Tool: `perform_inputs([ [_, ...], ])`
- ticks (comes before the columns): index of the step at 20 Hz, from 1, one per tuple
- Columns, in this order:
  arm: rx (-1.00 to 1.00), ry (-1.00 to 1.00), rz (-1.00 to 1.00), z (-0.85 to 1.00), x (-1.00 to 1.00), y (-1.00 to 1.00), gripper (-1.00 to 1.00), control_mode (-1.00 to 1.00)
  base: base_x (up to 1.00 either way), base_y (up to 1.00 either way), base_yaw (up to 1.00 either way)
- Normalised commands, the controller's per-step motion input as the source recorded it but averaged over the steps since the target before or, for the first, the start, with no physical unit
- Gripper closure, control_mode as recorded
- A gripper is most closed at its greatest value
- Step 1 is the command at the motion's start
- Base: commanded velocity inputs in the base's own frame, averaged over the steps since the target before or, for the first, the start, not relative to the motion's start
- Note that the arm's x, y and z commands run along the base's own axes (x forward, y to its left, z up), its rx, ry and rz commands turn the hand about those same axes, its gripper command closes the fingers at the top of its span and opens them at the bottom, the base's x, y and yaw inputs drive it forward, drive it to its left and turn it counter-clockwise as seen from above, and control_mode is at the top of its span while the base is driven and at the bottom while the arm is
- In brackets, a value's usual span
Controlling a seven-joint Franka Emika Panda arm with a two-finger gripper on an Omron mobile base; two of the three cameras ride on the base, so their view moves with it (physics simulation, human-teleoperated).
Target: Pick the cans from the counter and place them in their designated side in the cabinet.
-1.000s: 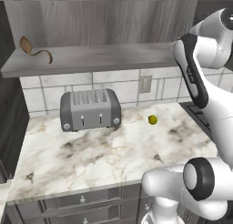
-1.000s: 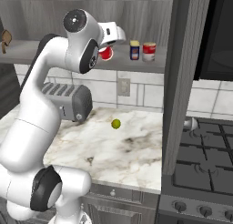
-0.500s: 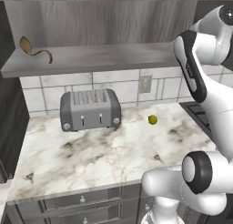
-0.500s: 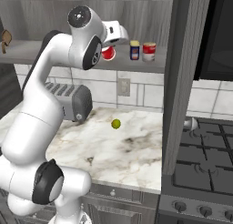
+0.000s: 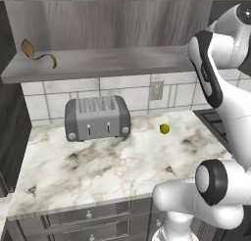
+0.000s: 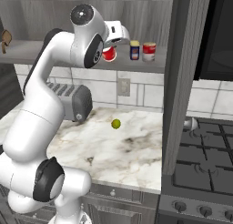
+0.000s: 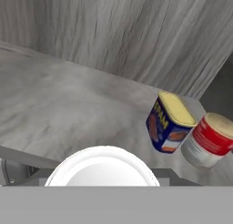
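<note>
the broad white marble counter [image 5: 98, 166] with grey-brown veins spreads below, above grey drawer fronts with round knobs [image 5: 88, 214]; the robot's white body covers its near right corner in the left base view and its left part in the right base view. above it runs the long grey wood-grain cabinet [image 5: 108, 63] with dark grey side panels, its right end hidden behind the arm in the left base view. a grey metal four-slot toaster [image 5: 97, 117] stands on the counter against the tiled wall, half hidden by the arm in the right base view. at the shelf's far left lies a small curled brown thing [image 5: 35, 53], too vague to name. the white two-finger gripper [image 6: 113, 43] is up at the shelf in the right base view, its fingertips hard to make out against the can; it appears clamped around the red can with a white lid [image 6: 109, 53], which sits low under the hand at the shelf front. in the hand view that white lid [image 7: 102, 168] lies right below the camera, cut off by the bottom edge. just to the right along the shelf stand the dark blue can with yellow top and label [image 6: 134, 50] and, close beside it, a red can with a wide white middle band [image 6: 149, 52]. a small yellow-green ball [image 5: 164, 129] rests on the counter.
</note>
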Motion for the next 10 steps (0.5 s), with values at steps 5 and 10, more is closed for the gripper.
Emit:
perform_inputs([
  [5,0.0,0.03,0.0,-0.04,0.05,0.0,1.0,-1.0,0.0,0.0,0.0],
  [10,0.0,0.01,0.0,0.0,0.09,-0.01,1.0,-1.0,0.0,0.0,0.0],
])
